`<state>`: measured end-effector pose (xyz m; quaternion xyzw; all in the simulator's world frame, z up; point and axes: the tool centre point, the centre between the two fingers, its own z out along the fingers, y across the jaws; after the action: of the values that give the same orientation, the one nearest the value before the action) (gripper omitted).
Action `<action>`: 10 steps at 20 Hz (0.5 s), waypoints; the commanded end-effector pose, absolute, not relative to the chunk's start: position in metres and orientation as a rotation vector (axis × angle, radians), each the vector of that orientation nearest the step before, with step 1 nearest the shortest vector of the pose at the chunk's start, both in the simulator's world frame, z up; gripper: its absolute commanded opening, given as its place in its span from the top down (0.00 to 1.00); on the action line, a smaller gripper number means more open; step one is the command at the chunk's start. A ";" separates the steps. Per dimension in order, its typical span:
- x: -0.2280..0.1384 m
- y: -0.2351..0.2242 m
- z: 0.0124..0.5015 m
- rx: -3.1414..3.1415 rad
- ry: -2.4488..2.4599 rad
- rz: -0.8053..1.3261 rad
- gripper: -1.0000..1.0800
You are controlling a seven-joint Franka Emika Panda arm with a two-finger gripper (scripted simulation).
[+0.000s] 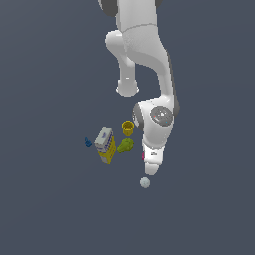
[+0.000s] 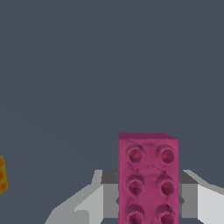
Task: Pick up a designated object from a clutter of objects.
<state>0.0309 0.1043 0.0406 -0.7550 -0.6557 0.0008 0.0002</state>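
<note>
Brick studs in wrist view only

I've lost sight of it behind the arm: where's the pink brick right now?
In the wrist view the pink brick sits between the gripper fingers; in the exterior view only a sliver shows, near the green piece.

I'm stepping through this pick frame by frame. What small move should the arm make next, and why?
Probably close the fingers on the pink brick: in the wrist view it sits between them, grey pads at both long sides. Whether they already touch it is unclear.
</note>
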 end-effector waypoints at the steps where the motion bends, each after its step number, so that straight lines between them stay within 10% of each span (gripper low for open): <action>1: 0.034 0.100 0.058 -2.372 -2.061 0.001 1.00; 10: 0.049 0.081 0.147 -2.369 -2.062 0.000 1.00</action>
<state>0.0467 0.0845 0.1294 -0.7545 -0.6563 0.0004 0.0005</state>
